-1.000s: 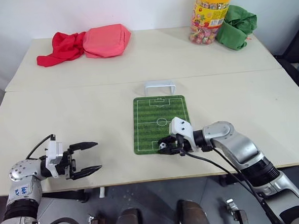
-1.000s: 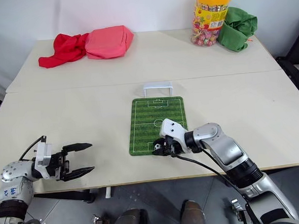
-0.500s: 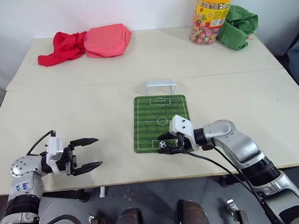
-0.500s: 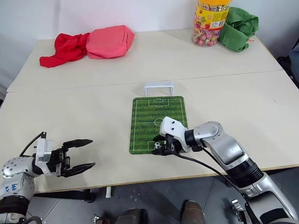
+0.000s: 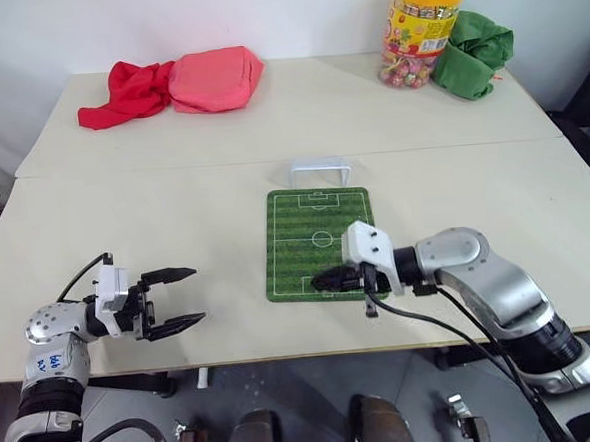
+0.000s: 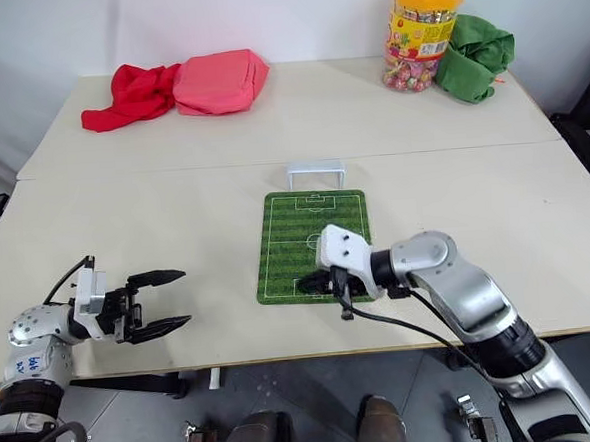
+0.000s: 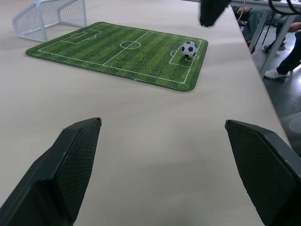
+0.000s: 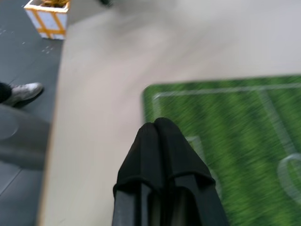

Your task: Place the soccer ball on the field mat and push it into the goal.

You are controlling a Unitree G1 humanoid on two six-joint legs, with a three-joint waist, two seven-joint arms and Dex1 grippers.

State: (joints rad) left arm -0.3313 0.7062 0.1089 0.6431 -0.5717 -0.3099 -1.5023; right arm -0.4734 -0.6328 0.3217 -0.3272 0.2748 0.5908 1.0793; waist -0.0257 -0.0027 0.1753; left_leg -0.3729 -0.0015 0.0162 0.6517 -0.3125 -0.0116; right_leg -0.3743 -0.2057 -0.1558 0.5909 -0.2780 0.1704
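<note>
Green field mat (image 5: 320, 242) lay flat mid-surface, long axis running 12 to 6 o'clock. White goal (image 5: 317, 169) stood just past its 12 o'clock edge, mouth facing the mat. Soccer ball (image 7: 189, 49) sat on the mat inside the penalty box at the 6 o'clock end, free of both grippers; in the head views the right gripper hid it.

Right gripper (image 5: 322, 279) hung over that same 6 o'clock end, pointing toward 9 o'clock and tilted down a bit. Its fingers (image 8: 157, 141) were pressed together, nothing between them. The left wrist view showed their black tip above the ball, not touching it.

Left gripper (image 5: 186, 296) sat at about 8 o'clock from the mat, well apart from it, near the front edge of the surface (image 5: 175, 218). It pointed toward the mat, fingers (image 7: 75, 160) spread wide and holding nothing.

Far side of the surface: red cloth (image 5: 122, 93) and pink pouch (image 5: 214, 78) touching each other at 11 o'clock, candy jar (image 5: 421, 31) with orange lid and green cloth (image 5: 471, 40) side by side at 1 o'clock.
</note>
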